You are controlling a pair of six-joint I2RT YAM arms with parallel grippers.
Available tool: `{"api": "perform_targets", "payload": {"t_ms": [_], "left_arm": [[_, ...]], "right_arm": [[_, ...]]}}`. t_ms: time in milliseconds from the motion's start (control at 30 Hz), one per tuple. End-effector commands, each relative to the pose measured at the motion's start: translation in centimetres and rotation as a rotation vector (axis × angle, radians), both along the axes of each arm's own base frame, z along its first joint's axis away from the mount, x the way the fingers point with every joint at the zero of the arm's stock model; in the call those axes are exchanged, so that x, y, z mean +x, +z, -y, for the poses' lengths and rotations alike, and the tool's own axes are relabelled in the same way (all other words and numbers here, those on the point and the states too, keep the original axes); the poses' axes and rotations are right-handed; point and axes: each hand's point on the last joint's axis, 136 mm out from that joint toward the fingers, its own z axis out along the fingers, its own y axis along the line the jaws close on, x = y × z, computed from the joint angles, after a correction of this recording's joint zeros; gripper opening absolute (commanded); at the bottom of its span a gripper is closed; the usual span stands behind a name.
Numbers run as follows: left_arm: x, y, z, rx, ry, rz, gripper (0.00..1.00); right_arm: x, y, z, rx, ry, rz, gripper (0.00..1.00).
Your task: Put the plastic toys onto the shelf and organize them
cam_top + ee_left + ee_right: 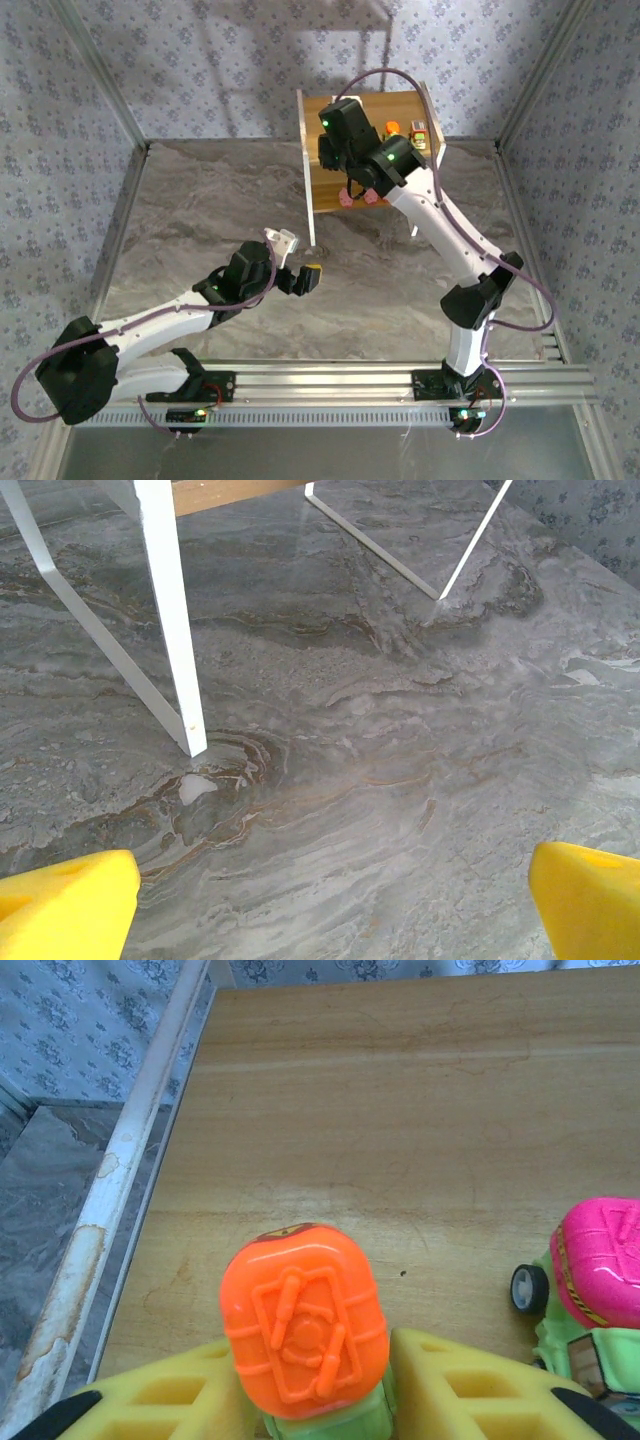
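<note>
Orange-topped car clamped in right hand over shelf | step: placing | next: set down beside magenta car, let go | left hand released, empty

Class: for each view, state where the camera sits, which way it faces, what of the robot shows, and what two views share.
Top external: above and behind the bases, looking down on the table; left arm and right arm show.
Left wrist: faces the table and the shelf and its white legs; left gripper, yellow fingers apart.
Right wrist: looks down on the shelf board; right gripper around the orange-topped car.
Shared: both wrist views show the shelf.
</note>
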Motion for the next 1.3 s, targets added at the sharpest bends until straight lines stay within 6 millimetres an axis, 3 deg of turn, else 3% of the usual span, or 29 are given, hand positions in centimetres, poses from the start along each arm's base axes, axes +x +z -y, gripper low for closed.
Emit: {"api": "perform_targets", "payload": {"t_ms": [0, 567, 1267], "left_arm": [[-0.1, 0.8, 0.0, -0.004, -0.007, 0.03, 1.0], [-0.2, 1.0, -0.1, -0.006, -0.006, 0.034, 1.0], [0.1, 0.7, -0.5, 0.015, 0.017, 0.033, 1.0]], "right_arm": [[0.2, 0.2, 0.3, 0.006, -0.014, -0.011, 0.39], [0.5, -0.5, 0.5, -0.019, -0.035, -0.018, 0.41], [-0.9, 1.6, 0.1, -0.038, -0.014, 0.032, 0.5]]}}
